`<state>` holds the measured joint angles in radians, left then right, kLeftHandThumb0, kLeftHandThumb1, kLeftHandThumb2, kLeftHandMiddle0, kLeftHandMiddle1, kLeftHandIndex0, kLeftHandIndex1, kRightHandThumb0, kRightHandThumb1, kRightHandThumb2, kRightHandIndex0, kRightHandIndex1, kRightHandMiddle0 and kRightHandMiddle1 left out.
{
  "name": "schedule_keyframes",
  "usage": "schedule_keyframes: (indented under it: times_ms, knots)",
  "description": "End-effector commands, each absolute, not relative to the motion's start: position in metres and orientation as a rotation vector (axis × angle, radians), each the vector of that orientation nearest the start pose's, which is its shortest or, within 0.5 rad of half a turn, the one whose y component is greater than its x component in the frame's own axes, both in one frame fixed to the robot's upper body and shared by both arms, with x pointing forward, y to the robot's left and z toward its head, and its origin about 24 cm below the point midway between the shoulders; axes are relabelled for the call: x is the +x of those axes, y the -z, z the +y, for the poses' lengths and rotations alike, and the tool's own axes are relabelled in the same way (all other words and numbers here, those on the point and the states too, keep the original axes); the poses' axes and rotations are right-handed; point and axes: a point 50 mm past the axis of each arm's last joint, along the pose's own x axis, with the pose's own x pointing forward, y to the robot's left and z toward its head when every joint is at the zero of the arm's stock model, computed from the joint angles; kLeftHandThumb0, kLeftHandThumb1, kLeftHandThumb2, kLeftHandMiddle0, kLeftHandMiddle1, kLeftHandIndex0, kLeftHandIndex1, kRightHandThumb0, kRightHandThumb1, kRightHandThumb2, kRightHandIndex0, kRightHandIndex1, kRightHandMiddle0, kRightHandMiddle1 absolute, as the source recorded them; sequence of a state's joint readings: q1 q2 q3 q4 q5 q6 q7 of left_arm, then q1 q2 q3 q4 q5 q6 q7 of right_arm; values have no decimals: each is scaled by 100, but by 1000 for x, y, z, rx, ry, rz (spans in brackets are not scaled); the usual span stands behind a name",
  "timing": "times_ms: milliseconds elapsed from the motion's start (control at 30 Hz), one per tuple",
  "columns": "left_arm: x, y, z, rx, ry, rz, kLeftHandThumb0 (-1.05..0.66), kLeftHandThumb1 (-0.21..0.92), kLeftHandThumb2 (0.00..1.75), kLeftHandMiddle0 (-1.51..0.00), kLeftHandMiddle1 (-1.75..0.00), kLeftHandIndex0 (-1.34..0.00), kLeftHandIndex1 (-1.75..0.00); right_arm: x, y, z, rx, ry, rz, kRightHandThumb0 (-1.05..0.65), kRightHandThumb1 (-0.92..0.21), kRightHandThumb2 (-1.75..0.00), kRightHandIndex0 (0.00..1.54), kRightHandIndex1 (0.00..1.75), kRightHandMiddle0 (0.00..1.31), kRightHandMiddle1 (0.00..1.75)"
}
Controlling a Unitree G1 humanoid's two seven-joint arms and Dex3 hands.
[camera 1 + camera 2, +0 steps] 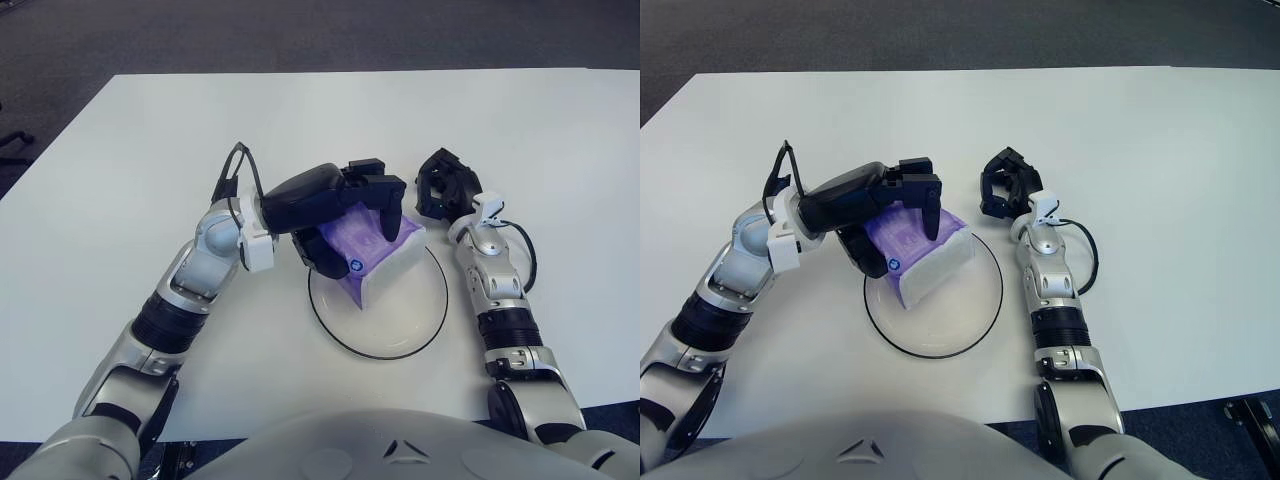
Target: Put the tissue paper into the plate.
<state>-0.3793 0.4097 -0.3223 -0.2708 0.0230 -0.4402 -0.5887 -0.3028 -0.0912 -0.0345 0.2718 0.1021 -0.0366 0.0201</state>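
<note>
- The tissue paper pack [375, 245], purple on top with white sides, sits just left of the frame's centre, over the upper left part of the plate [400, 345]. Its lower white corner looks to be touching or nearly touching the plate's surface, though I cannot tell for certain.
- The left hand [335, 205] has its dark fingers wrapped over the top of the pack and its thumb underneath on the near side, so it is clamped around the tissue paper pack from the left.
- The plate is a clear round dish with a dark rim, lying flat on the white table [120, 180] in the middle of the frame, below the pack.
- The right hand [445, 185] shows just right of the pack, beside the plate's upper right rim, with its fingers curled in and nothing in them.
- Dark carpet floor [300, 30] fills the top of the frame beyond the table.
</note>
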Motion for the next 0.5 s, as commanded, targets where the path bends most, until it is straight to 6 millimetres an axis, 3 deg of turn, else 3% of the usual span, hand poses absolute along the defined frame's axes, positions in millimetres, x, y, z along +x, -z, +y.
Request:
schedule_keyframes:
  times_ms: [0, 33, 100, 167, 233, 333, 467]
  knots:
    - [237, -180, 81, 671, 1055, -862, -1, 29, 131, -61, -175, -49, -162, 280, -6, -148, 63, -39, 175, -47, -33, -129, 104, 175, 60, 175]
    - [237, -179, 80, 678, 1067, -859, -1, 41, 118, -49, -175, -41, -166, 280, -6, -148, 63, -39, 175, -47, -33, -130, 104, 175, 60, 175]
    - [237, -178, 79, 697, 1089, -867, -36, 60, 91, -41, -175, -24, -160, 280, -5, -148, 65, -40, 177, -47, -33, -130, 104, 175, 60, 175]
    - [236, -178, 78, 717, 1110, -878, -66, 79, 73, -26, -168, -10, -141, 280, -4, -148, 68, -40, 180, -47, -33, -130, 104, 175, 60, 175]
    - [236, -178, 76, 730, 1127, -886, -77, 85, 68, -19, -158, -5, -131, 280, -3, -149, 73, -39, 182, -47, -33, -130, 103, 175, 60, 175]
    - [236, -177, 74, 742, 1169, -886, -89, 90, 72, -13, -111, -2, -104, 281, -1, -149, 68, -30, 184, -48, -32, -130, 104, 175, 60, 175]
    - [236, -174, 72, 748, 1214, -874, -96, 92, 78, -7, -79, 0, -79, 283, 1, -149, 43, -19, 188, -48, -31, -132, 107, 175, 62, 175]
